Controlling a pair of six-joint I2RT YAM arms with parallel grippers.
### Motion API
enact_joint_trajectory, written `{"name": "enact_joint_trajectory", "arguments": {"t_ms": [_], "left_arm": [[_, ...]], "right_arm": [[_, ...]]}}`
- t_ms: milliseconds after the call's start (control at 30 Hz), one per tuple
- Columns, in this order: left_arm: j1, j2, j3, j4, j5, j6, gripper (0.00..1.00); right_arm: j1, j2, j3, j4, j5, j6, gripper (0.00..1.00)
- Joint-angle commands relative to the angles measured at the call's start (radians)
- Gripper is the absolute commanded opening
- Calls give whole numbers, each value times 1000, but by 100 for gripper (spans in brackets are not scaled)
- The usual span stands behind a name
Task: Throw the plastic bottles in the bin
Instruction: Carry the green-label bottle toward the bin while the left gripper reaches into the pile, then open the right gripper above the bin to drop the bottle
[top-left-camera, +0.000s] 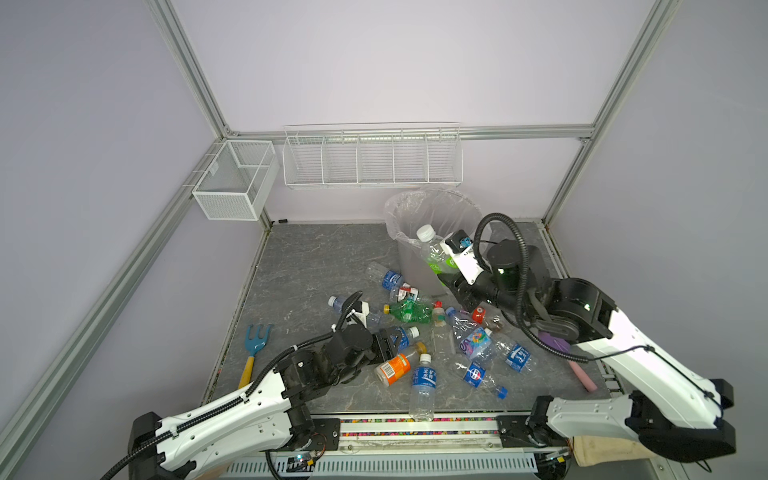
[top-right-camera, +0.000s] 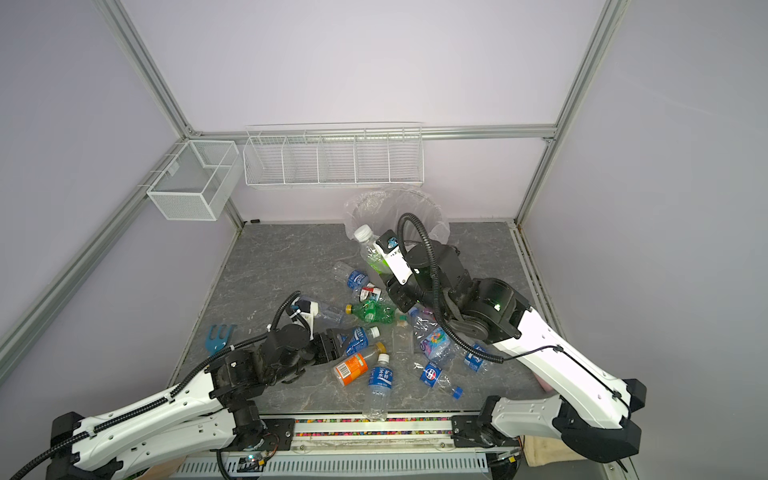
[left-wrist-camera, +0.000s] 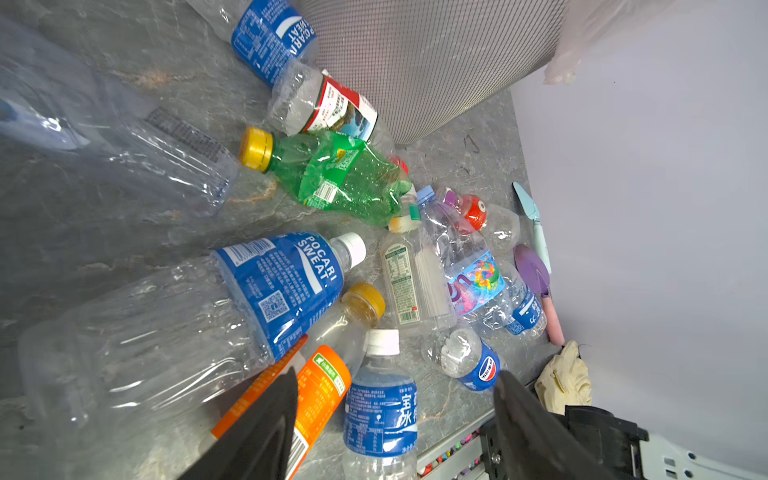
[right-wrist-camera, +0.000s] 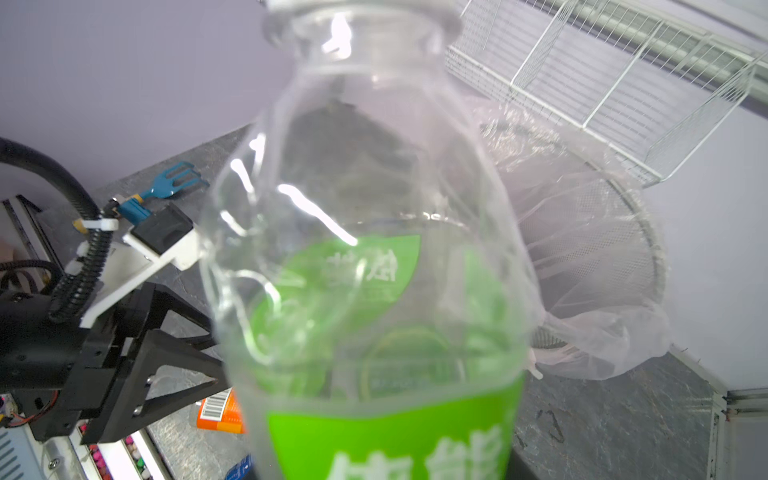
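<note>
This is a robotics lab test cell, not a home or shop. Bare lilac-grey panels close it in, held by silver aluminium extrusion posts (top-left-camera: 195, 75) that meet at the corners. The floor is a grey marble-patterned tabletop (top-left-camera: 316, 257), with two white-and-black robot arms bolted to a metal rail (top-left-camera: 415, 432) at six o'clock, their cables in black corrugated sleeving. At twelve o'clock an empty white wire divider rack (top-left-camera: 372, 160) hangs on the wall; at ten o'clock, a white mesh box basket (top-left-camera: 232, 183). The litter of props looks staged: crushed drink bottles mid-table, and a blue toy garden fork (top-left-camera: 255, 340) at eight o'clock.
</note>
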Motion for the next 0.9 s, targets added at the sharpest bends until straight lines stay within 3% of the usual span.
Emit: {"name": "enact_joint_trajectory", "arguments": {"t_ms": [0,267,400,567,700,733,767,800,833,867], "left_arm": [[21,-17,42,-39,-36,37,74],[72,-51,81,-86,-51,73,73],[83,-53,91,-102,-62,85,73],[83,-52,106,-121,-67,95,73],[83,-84,109,-122,-62,93,73],[83,-85,108,-124,-61,92,72],[83,-88,110,-125,-60,92,72],[83,-93,113,-132,-57,91,72],[83,-100,115,-143,-55,92,72],[83,-109,117,-158,-57,90,72]], "right_arm": [[-9,-9,64,-11,33,-57,39],[-18,19,220,15,71,-128,40],[-74,93,319,12,48,-140,40],[-261,247,445,11,-111,-78,40],[-457,510,567,-66,-352,28,41],[-488,591,623,-120,-377,39,44],[-512,690,728,-236,-357,45,58],[-527,769,879,-367,-349,47,80],[-526,796,987,-443,-325,59,91],[-508,777,1045,-462,-295,66,89]]}}
